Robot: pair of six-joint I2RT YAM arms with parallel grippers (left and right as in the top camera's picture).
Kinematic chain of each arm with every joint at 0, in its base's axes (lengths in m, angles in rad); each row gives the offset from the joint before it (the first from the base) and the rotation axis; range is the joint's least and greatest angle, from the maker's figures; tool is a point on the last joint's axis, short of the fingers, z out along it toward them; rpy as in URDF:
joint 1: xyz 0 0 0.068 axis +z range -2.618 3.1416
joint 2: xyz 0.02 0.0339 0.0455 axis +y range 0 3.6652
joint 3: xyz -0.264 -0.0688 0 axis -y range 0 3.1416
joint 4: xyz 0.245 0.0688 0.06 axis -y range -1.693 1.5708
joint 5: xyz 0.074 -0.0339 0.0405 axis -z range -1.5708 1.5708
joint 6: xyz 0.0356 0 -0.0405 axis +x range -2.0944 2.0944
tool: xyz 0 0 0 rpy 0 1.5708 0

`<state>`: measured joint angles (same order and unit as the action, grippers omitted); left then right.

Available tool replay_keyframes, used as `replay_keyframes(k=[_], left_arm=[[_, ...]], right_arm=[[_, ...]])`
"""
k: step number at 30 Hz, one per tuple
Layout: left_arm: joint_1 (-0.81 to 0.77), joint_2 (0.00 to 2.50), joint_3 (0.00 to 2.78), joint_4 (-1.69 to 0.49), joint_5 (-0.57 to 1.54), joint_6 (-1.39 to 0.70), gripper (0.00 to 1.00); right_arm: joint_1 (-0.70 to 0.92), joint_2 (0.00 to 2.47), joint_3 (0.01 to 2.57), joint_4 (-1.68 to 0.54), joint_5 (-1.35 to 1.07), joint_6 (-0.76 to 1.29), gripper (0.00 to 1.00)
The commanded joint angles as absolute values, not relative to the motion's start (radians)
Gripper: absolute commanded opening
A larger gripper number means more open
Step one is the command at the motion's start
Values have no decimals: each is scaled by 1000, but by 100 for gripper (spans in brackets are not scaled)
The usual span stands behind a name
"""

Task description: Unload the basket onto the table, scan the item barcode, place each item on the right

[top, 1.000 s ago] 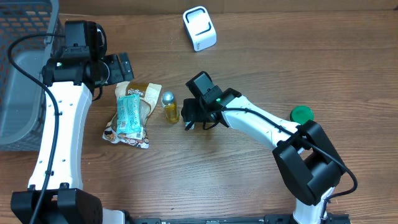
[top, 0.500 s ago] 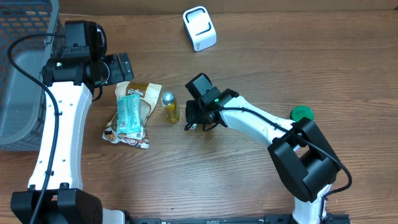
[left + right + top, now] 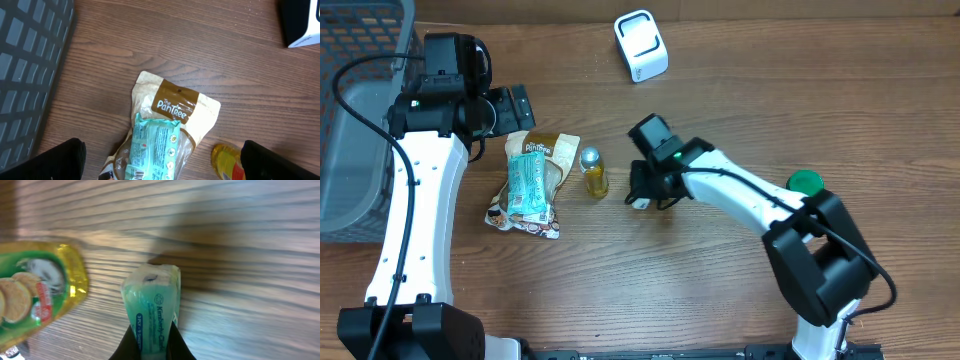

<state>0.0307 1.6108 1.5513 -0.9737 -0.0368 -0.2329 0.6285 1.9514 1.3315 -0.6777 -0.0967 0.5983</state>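
Right wrist view shows my right gripper (image 3: 152, 347) shut tight on a small teal pack (image 3: 150, 300). My two fingers pinch its near end, and the rest of it reaches out ahead of the jaws over the wooden table (image 3: 240, 230); I cannot tell whether it touches the wood. Just left of these jaws lies a yellow bottle (image 3: 35, 300) with a green label, near the pack but apart from it. From overhead, a green lid (image 3: 805, 183) sits well to the right of the jaws beside my forearm, and the white scanner (image 3: 641, 45) stands well beyond them toward the far edge. My left gripper (image 3: 167, 160) hangs spread as wide as it goes, holding nothing. Below its jaws lies a brown pouch (image 3: 175, 107) with a mint packet (image 3: 152, 150) on top, and a grey basket (image 3: 25, 75) is off to their left.
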Motion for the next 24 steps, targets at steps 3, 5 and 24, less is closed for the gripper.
replay_keyframes(k=[3, 5, 24], left_arm=[[32, 1612, 1573, -975, -33, -239, 100], [32, 1612, 1573, -975, -33, -239, 100], [32, 1612, 1573, -975, -33, -239, 100]], right_arm=[[535, 1842, 1344, -781, -78, 535, 4], [506, 1835, 1344, -833, -78, 500, 4], [519, 1841, 1343, -980, 112, 459, 10]])
